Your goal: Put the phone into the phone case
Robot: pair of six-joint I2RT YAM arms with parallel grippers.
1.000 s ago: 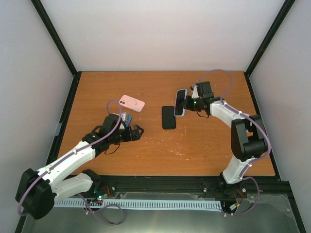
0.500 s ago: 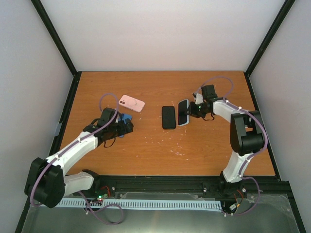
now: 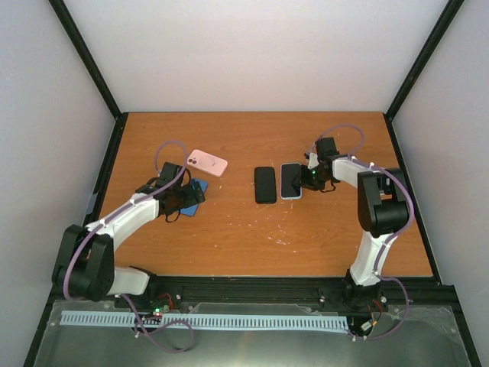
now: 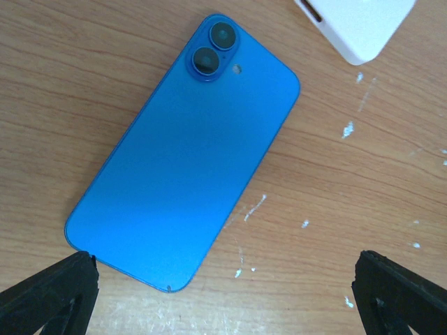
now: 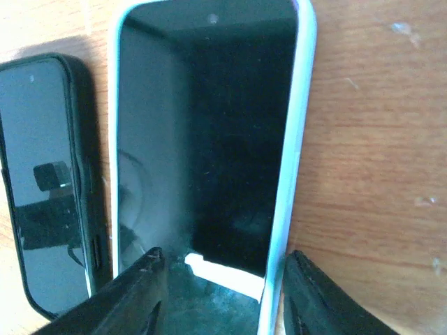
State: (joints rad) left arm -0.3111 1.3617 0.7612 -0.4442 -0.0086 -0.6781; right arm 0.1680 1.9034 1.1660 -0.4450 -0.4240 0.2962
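Observation:
A blue phone (image 4: pixel 185 160) lies back up on the wooden table, its two lenses at the far end. In the top view this phone (image 3: pixel 196 190) pokes out from under my left gripper (image 3: pixel 182 200). That gripper (image 4: pixel 223 300) is open, and the phone's near corner sits between its fingers without touching them. A phone case (image 5: pixel 209 132) with a pale blue rim lies flat, dark glossy face up. My right gripper (image 5: pixel 223 293) straddles its right long edge, jaws apart and loose around it. From above, the case (image 3: pixel 289 180) lies just left of the right gripper (image 3: pixel 307 177).
A black phone (image 3: pixel 265 184) lies right beside the pale case, also in the right wrist view (image 5: pixel 49 181). A pink phone-shaped item (image 3: pixel 207 162) rests beyond the blue phone; a white corner (image 4: pixel 356 24) shows there. Black frame posts edge the table.
The right gripper lowered the pale case from being held tilted above the table to flat beside the black phone, then its jaws parted. The left gripper moved towards the far left, over the blue phone.

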